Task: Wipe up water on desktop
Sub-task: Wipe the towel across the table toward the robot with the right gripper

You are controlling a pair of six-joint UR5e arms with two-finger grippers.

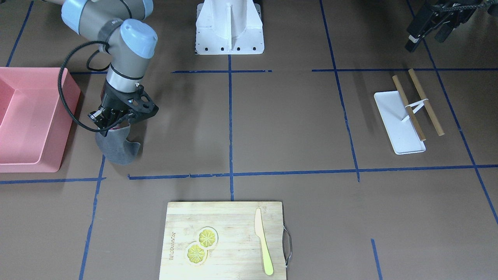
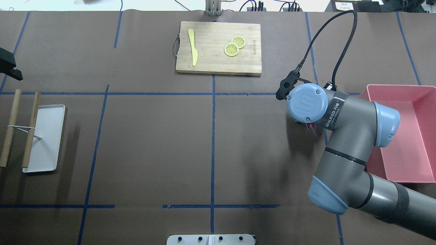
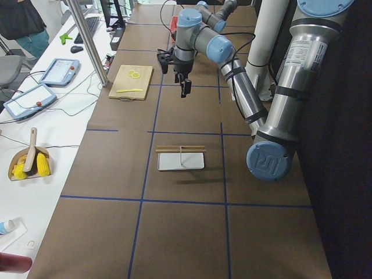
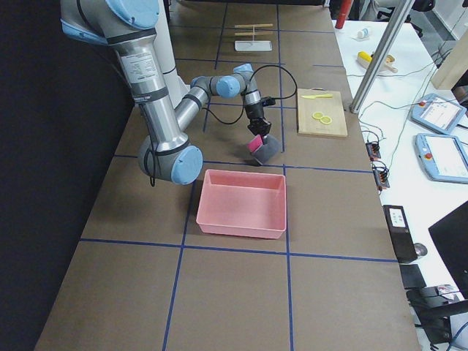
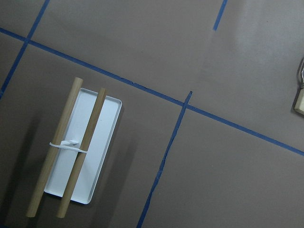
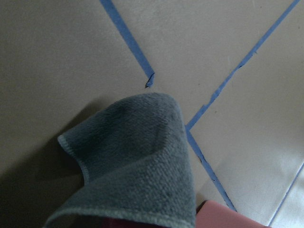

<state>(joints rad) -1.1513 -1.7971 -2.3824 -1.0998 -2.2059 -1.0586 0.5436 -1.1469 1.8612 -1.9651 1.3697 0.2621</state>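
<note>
The desktop (image 1: 288, 124) is a dark-brown surface marked by blue tape lines; I see no water on it. My right gripper (image 1: 111, 124) is shut on a grey cloth (image 1: 116, 147) that hangs down over a tape line beside the pink bin. I cannot tell whether the cloth touches the desktop. The cloth fills the lower right wrist view (image 6: 137, 166) and shows in the exterior right view (image 4: 265, 150). In the overhead view the right wrist hides the gripper. My left gripper (image 1: 424, 29) hangs high near the white tray, its fingers apart and empty.
A pink bin (image 1: 27, 120) stands right beside the right gripper. A bamboo cutting board (image 1: 225, 241) holds two lemon slices and a yellow knife. A white tray (image 1: 397, 120) carries two wooden sticks. The white robot base (image 1: 229, 31) is at the back.
</note>
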